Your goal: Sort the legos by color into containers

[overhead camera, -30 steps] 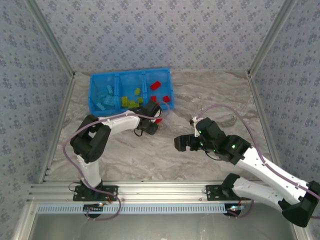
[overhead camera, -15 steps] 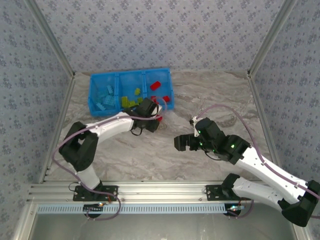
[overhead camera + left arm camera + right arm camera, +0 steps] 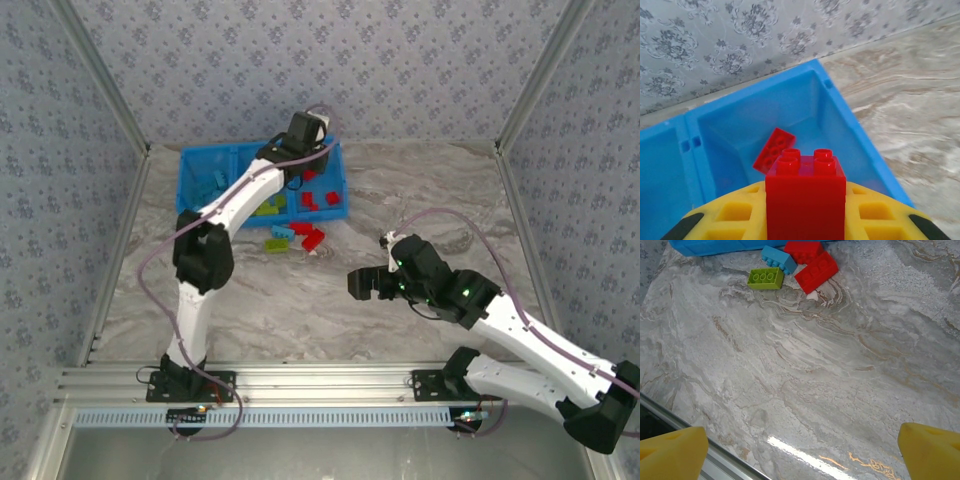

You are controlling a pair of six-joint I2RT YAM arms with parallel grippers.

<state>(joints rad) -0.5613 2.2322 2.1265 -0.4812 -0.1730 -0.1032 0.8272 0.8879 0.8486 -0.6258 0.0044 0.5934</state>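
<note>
Your left pincer, clamped on a red brick, has swung from in front of the blue tray to over its red compartment; release there. Right pincer gapes empty

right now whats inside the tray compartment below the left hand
A flat red lego lies on the compartment floor; from above, more red legos show. The held red brick and left hand cover the near part.
</note>
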